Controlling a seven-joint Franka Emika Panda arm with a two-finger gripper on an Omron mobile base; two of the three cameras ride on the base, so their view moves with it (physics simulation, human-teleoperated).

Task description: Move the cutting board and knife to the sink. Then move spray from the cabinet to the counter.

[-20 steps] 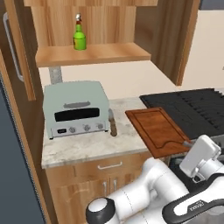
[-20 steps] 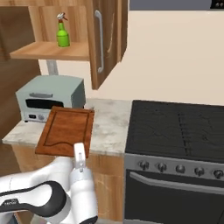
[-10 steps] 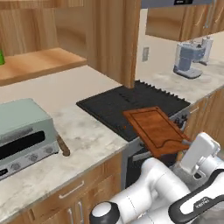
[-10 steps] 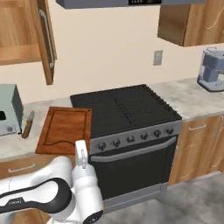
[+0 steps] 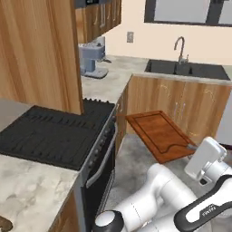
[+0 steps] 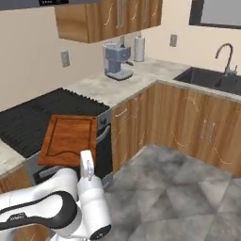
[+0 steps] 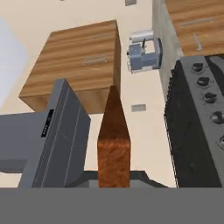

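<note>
In the left base view, the black stovetop (image 5: 50, 136) fills the left middle of the frame, with a strip of marbled worktop (image 5: 27, 190) below it at the lower left. A grey coffee machine (image 5: 92, 56) stands on the worktop in the upper middle. The cutting board (image 5: 159, 135) hangs in the air at centre right, out past the front of the stove and above the grey floor, tilted slightly, with its groove visible near the edge. Its lower right corner meets the gripper (image 5: 194, 147), whose fingers are hidden behind the white hand, so the grip cannot be seen directly here. The sink (image 5: 188, 69), with its curved silver faucet (image 5: 180, 47), sits in the upper right, well apart from the board.

In the right base view, the cutting board (image 6: 69, 139) lies at left centre over the front edge of the stovetop (image 6: 44, 115), its near edge at the gripper (image 6: 85, 157). The coffee machine (image 6: 116, 61) is upper middle, the sink (image 6: 214, 79) at the upper right edge.

In the hand view, the cutting board (image 7: 114, 140) rises edge-on from the bottom centre, clamped between the gripper's fingers.
</note>
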